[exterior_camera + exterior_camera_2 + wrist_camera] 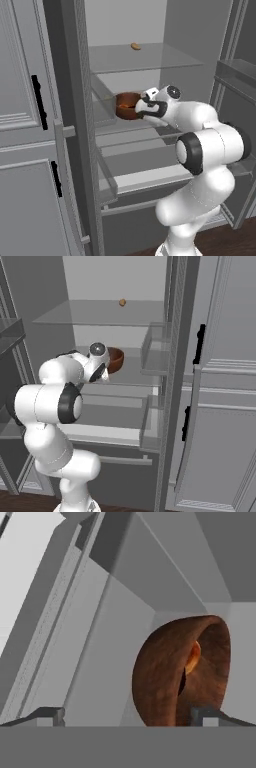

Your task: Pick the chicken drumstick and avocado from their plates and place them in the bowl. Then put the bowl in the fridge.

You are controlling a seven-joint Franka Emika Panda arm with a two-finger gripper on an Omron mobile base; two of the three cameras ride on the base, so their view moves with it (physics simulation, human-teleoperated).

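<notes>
The pincer point(127, 714) stands with its two tips wide apart, holding nothing, just short of the reddish-brown bowl point(175, 672); one tip sits at the bowl's near rim, the other well off to the side. The bowl rests on a glass shelf point(150, 132) inside the open fridge point(125, 30). Inside it shows the orange chicken drumstick point(193, 657) with the dark avocado point(182, 682) beside it. On the higher shelf, farther back, lies a small tan item point(135, 46).
</notes>
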